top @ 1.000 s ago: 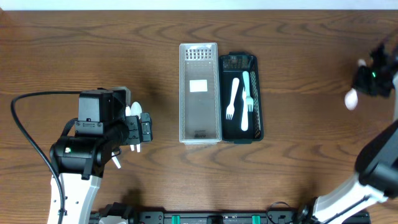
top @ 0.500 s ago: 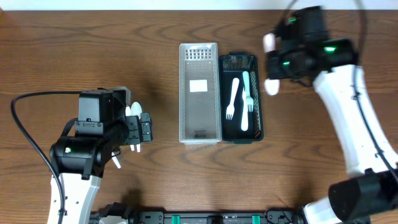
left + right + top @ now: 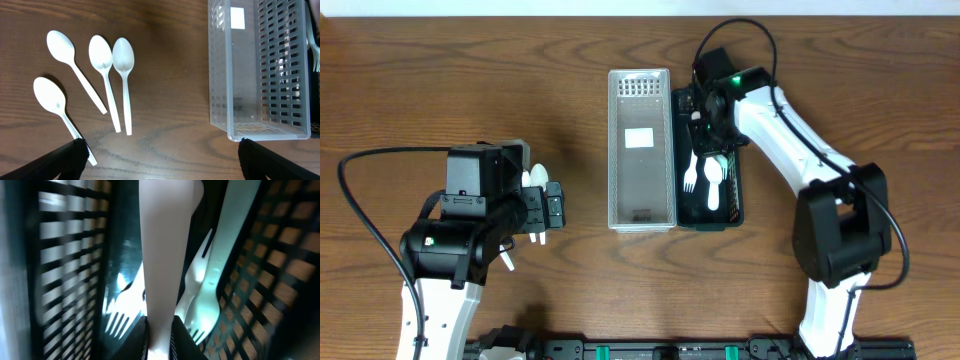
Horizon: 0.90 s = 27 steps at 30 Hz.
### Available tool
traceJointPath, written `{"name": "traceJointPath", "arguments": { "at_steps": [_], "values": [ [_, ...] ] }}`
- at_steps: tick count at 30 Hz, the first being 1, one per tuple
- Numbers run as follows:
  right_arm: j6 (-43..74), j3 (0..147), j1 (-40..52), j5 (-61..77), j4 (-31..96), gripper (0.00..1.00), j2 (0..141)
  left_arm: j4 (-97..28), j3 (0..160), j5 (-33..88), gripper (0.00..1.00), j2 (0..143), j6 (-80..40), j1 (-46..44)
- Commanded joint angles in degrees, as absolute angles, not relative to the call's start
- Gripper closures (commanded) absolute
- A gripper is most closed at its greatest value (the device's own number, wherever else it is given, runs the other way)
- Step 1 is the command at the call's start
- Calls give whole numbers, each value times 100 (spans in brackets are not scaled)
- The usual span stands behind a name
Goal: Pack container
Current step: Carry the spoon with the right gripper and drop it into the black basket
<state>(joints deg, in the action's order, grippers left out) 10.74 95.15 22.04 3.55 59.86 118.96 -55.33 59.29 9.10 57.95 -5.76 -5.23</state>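
The right gripper (image 3: 708,125) is down over the far end of the black mesh basket (image 3: 737,190), pinched narrow on the handle of a white plastic spoon (image 3: 713,173). The spoon reaches out from the fingertips along the length of the basket, with its rounded bowl end pointing toward the robot's side of the desk (image 3: 840,60) and its handle end toward the far side. Its long axis runs parallel to the basket's long walls. From the wrist view the handle rises straight out from between the fingers, passing over the three forks lying in the bottom: a white fork (image 3: 117,322) to one side, another white one and a pale teal one (image 3: 205,300) to the other. I can't tell whether the spoon touches them or hangs just above.

A clear slotted basket (image 3: 613,150) stands touching the black one on its left side, holding only a white label.

Well apart on the left, the left gripper (image 3: 545,208) hovers with its jaws spread wide, gripping nothing. Below it four more white spoons (image 3: 105,80) lie on the desk, bowls away from the robot
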Motion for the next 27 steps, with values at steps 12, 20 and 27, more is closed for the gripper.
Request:
{"name": "traceJointPath", "arguments": {
  "at_steps": [12, 20, 27],
  "values": [
    [593, 10897, 2224, 296, 6484, 31, 11386, -5581, 6071, 987, 2, 5605, -504, -495],
    [521, 12029, 1433, -49, 7011, 11, 10481, -6320, 6705, 838, 2, 5336, -504, -493],
    [556, 11985, -211, 62, 7743, 2, 10204, -6523, 7041, 340, 2, 5675, -784, -412]
  ]
}}
